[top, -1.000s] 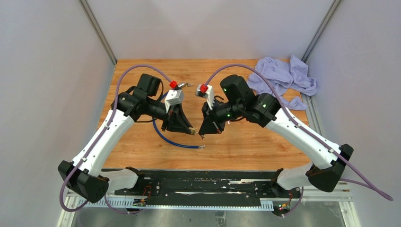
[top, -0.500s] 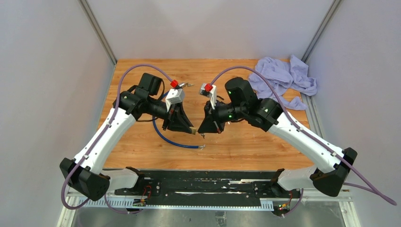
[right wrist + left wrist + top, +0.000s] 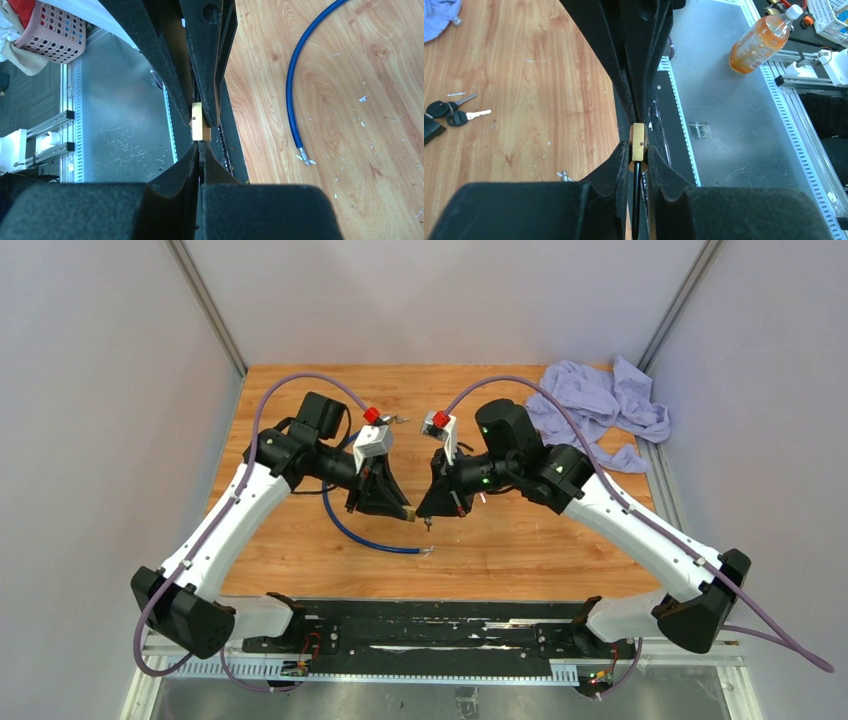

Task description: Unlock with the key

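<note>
Because the small brass lock (image 3: 638,142) is a solid block of metal, I judge it dense for its size, rigid, and smooth enough to twist or slide in a pinch, so the flat faces of its body are the place to hold it, with the keyway end left bare. That is how it sits now: raised above the middle of the counter (image 3: 500,550), its body nipped between the tips of the left end effector (image 3: 638,151), whose jaws are nearly closed around it. A thin black stem runs from the lock back between the fingers. The right end effector (image 3: 201,150) faces it tip to tip, just beside the brass, with its jaws pressed fully together. Whether the key is pinched between them I cannot tell, since anything there is too thin to make out; a key would be light, stiff and apt to pivot, best gripped by its flat head with the blade free. Turning it will likely need the left grip to resist the twist. Below the pair, a blue cable (image 3: 350,530) curves across the wood with its metal tip lying loose. A bunch of black-headed keys (image 3: 454,114) lies on the counter well apart from the lock, under the right arm, and a crumpled lilac cloth (image 3: 595,405) sits at the far right corner.
</note>
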Available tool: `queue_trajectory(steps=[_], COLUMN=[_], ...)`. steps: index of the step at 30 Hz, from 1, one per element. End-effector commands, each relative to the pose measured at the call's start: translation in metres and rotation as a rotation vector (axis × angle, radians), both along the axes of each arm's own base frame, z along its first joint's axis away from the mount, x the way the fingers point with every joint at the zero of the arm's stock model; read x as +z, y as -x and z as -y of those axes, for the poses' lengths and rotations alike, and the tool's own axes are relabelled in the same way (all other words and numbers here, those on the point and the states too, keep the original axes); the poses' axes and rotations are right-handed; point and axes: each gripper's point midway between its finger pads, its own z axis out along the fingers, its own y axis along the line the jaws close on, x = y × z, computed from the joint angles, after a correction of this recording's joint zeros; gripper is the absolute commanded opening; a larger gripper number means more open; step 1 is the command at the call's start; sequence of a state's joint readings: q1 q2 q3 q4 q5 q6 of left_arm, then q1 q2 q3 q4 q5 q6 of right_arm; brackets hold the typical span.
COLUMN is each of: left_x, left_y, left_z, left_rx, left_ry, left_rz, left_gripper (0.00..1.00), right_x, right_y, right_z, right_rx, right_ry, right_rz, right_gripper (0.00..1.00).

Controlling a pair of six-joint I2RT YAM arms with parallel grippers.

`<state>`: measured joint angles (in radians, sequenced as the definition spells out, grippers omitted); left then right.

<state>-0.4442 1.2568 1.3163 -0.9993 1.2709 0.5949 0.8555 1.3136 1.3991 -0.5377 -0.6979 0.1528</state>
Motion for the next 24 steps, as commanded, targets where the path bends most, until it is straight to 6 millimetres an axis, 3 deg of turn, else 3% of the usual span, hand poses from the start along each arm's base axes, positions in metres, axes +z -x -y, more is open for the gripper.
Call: queue_trajectory(steps=[1,8,16,24], left_x=[0.018,0.027,0.029,0.032], left_y=[-0.003,-0.008,-0.015,-0.023], left_z=[0.005,0.003,0.002,-0.001], left_rx=[-0.029,-0.006,0.014,0.022], left_ry=[0.053,0.057,0.054,0.078], left_rz=[0.047,0.012,-0.071,-0.065], left_gripper=[0.00,0.00,0.00,0.00], right_x=[0.010,0.010,0.027,0.029], right_y=[-0.009,-0.014,-0.034,-0.038], right_z=[-0.011,-0.012,-0.020,-0.027], right_rx=[0.006,-0.026,-0.070,-0.059], right_ry=[-0.065,-0.090,-0.181,-0.210], right_rz=[0.015,0.021,0.037,0.032], right_gripper=[0.01,0.01,0.01,0.01])
